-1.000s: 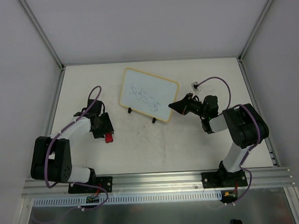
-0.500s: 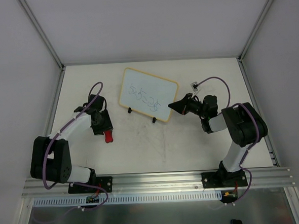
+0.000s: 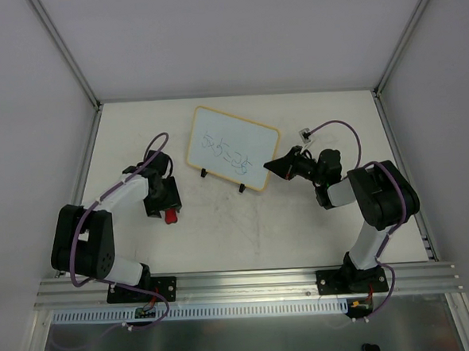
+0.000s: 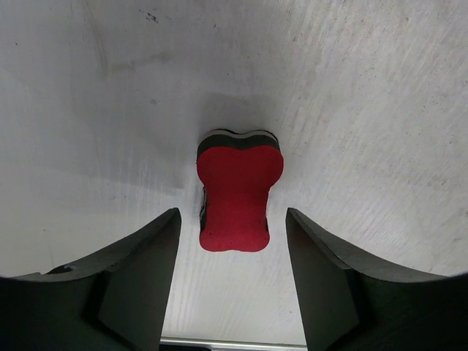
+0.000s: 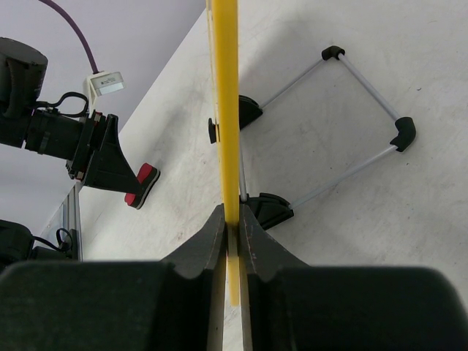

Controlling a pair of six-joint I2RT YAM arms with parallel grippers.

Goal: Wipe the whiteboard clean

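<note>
The whiteboard [image 3: 233, 148] stands on two black feet at the table's middle back, blue scribbles on its face. In the right wrist view its yellow frame edge [image 5: 225, 95] shows edge-on. My right gripper [image 3: 272, 167] is shut on that frame edge at the board's right side [image 5: 231, 227]. The red-black eraser [image 3: 171, 217] lies flat on the table left of the board; it also shows in the left wrist view [image 4: 238, 194]. My left gripper [image 4: 232, 234] is open just above it, a finger on each side of its near end, not touching. In the top view the left gripper [image 3: 165, 205] sits over the eraser.
The board's wire stand [image 5: 358, 110] with black corner caps rests on the table behind it. Grey enclosure walls [image 3: 32, 116] rise at left, right and back. An aluminium rail [image 3: 249, 282] runs along the near edge.
My left gripper has swung right and nearer, over the eraser, with its jaws open. The right gripper and the whiteboard have not moved.
</note>
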